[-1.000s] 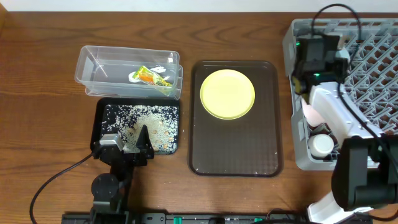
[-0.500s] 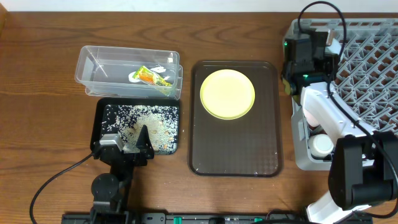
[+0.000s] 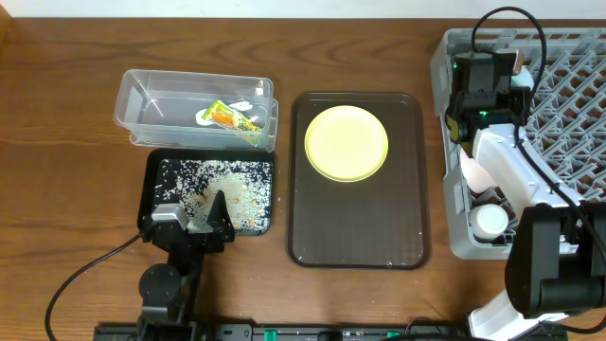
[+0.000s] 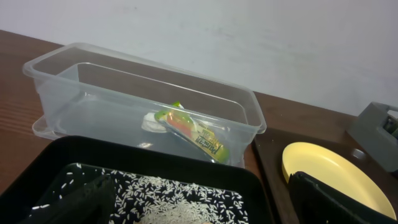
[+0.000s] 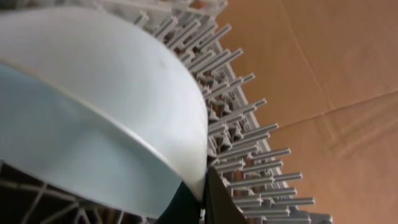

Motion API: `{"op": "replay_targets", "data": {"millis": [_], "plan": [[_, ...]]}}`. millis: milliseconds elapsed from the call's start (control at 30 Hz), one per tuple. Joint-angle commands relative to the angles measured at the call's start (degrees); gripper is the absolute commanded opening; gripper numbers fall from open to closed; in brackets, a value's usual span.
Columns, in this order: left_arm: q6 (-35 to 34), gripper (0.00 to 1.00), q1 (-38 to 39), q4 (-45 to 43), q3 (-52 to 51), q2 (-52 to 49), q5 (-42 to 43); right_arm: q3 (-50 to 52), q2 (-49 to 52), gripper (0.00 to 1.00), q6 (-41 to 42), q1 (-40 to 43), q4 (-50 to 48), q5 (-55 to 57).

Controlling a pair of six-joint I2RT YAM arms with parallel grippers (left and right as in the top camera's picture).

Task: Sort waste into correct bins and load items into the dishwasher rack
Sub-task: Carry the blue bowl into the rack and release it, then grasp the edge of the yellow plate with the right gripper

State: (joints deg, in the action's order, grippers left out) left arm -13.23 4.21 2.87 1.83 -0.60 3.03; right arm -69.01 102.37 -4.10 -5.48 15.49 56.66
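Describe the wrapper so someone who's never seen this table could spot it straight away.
Look left of the dark brown serving tray, to the clear plastic tub. The wrapper lies inside it, toward its right end. It is the only green-and-orange thing there, crumpled beside a white paper bit, whereas the black tray next to the tub holds only white and tan bits.

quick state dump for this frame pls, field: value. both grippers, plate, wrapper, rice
left gripper: open, holding nothing, at the near edge of the black tray
right gripper: over the rack, shut on the rim of the white bowl
plate: flat on the brown tray, not in the rack
wrapper: inside the clear tub
rice: spread in the black tray
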Motion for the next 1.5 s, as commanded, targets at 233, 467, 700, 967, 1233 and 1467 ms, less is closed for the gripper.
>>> {"op": "replay_targets", "data": {"millis": [233, 467, 700, 967, 1233, 1467], "plan": [[0.52, 0.91, -0.28, 0.85, -1.6, 0.37, -0.02, 0.11, 0.13, 0.35, 8.83, -7.87, 9.99, -4.46], [0.52, 0.91, -0.28, 0.83, -1.6, 0.37, -0.02, 0.02, -4.35, 0.45, 13.94, -12.31, 14.75, -4.7], [0.52, 0.91, -0.28, 0.83, -1.6, 0.37, -0.02, 0.02, -13.55, 0.44, 16.94, -15.54, 19.82, -20.59], [0.52, 0.91, -0.28, 0.85, -1.6, 0.37, -0.02, 0.94, -14.21, 0.43, 23.69, -19.5, 24.22, -58.82], [0.52, 0.91, -0.28, 0.83, -1.6, 0.37, -0.04, 2.69, -3.8, 0.41, 42.84, -19.52, 26.01, -51.43], [0.52, 0.91, -0.28, 0.85, -1.6, 0.37, -0.02, 2.69, 4.85, 0.42, 46.95, -18.88, 19.06, -51.06]]}}
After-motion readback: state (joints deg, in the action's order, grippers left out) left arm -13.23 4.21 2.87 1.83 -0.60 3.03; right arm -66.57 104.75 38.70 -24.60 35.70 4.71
